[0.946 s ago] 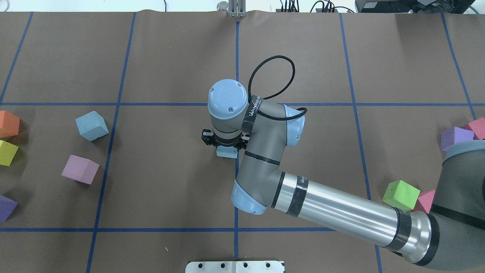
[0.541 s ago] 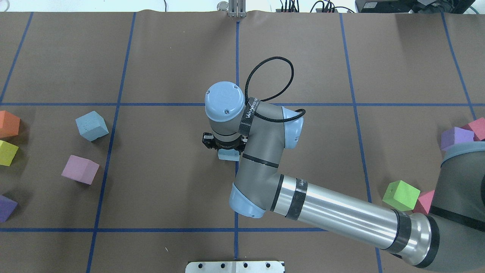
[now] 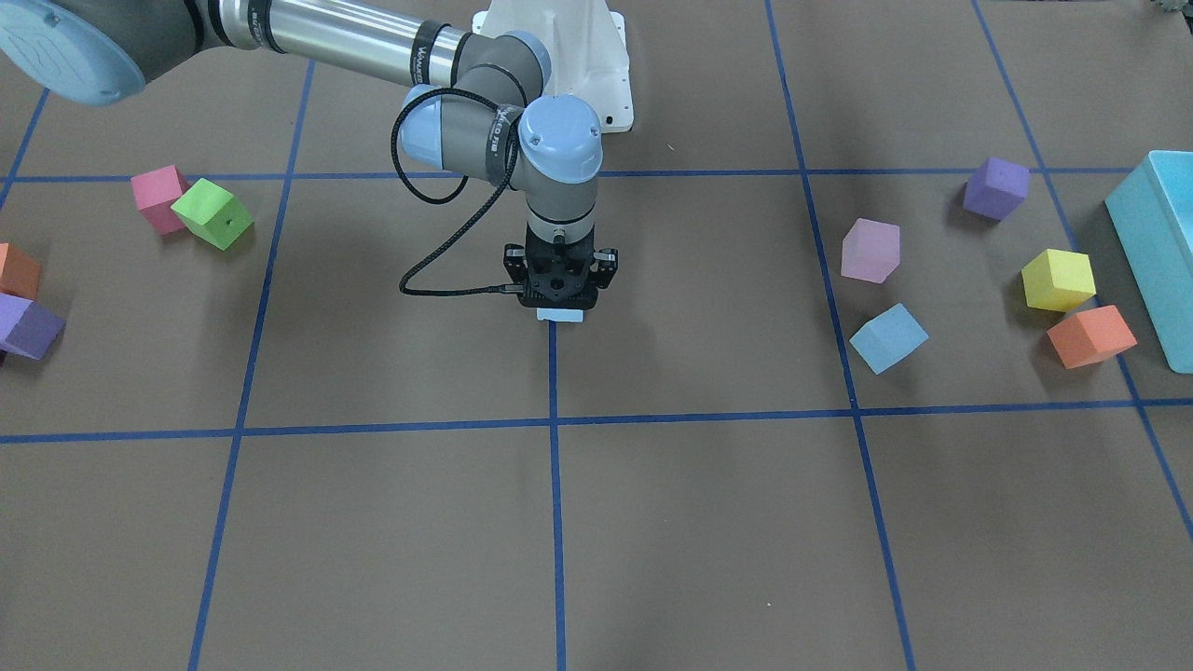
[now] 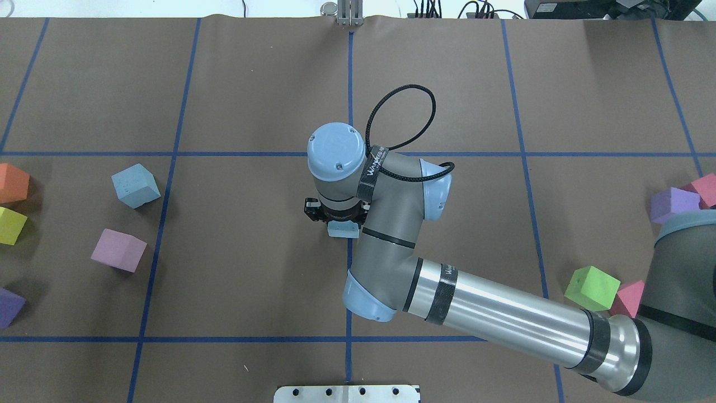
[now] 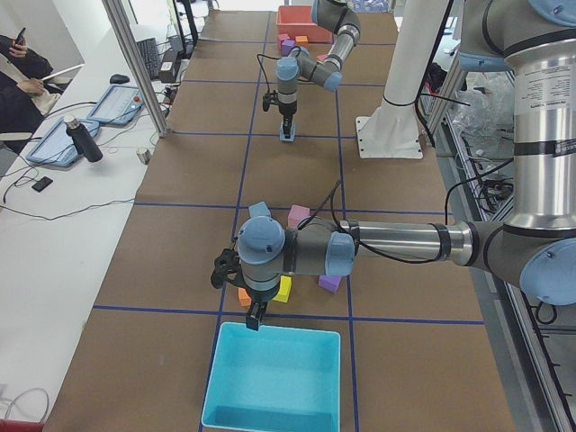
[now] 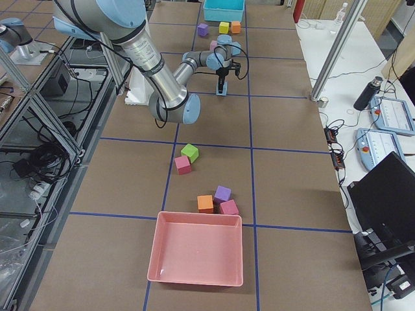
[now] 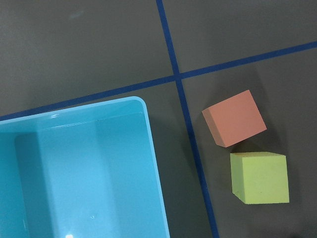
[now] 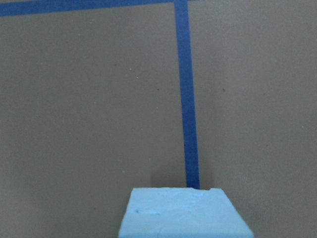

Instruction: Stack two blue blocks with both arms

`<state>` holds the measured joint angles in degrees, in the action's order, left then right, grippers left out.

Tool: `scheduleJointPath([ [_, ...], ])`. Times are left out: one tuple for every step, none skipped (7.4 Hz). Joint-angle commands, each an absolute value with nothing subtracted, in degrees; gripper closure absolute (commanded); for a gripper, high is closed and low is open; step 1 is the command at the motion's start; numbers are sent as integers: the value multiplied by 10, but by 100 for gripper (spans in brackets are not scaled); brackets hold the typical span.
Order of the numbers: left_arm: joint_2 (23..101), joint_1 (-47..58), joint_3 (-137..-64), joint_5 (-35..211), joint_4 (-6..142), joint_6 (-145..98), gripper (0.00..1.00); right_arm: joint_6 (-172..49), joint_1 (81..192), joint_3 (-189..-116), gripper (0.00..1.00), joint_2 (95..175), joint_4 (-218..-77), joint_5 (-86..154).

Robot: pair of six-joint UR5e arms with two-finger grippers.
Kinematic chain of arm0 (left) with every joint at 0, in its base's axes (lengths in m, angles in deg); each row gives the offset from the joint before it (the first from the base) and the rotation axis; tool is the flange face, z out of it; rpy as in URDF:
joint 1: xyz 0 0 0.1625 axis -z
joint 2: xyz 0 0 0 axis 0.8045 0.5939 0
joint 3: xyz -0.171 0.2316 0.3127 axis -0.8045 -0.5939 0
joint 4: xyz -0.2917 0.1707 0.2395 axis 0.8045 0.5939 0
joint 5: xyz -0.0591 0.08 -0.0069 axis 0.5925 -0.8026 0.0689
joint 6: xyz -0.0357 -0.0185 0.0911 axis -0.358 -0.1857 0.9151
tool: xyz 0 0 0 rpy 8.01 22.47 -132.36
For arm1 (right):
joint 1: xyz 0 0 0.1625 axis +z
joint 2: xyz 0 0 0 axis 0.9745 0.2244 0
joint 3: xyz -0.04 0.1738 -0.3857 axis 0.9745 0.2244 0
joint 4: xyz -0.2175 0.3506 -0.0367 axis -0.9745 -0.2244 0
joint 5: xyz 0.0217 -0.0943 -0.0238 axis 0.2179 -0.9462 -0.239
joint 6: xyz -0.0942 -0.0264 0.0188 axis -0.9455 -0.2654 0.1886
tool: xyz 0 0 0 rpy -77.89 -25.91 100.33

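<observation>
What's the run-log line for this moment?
right gripper holds blue block at table centre | second blue block loose, unstacked | left gripper near turquoise bin

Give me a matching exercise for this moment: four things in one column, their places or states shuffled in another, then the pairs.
1 right gripper
2 left gripper
3 loose blue block
4 green cube

A next to a hot-pink cube
B near the turquoise bin
C closed on a blue block
D beside a pale pink cube

Pairs: 1-C, 2-B, 3-D, 4-A.
</observation>
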<state>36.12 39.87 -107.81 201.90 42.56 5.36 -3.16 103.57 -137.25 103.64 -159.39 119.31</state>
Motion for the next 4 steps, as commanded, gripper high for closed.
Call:
scheduleJointPath([
  [361, 399, -1078, 2019, 426, 54, 2, -33, 1036, -1372, 61, 1039, -1594, 1193],
  [361, 399, -1078, 2020, 426, 54, 2, -33, 1036, -1372, 40, 1039, -1593, 1192],
  [361, 399, -1078, 2019, 426, 54, 2, -33, 1036, -1372, 25, 1039, -1593, 1192],
  [361, 399, -1078, 2020, 426, 54, 2, -33, 1035, -1373, 1, 1040, -1592, 1183],
])
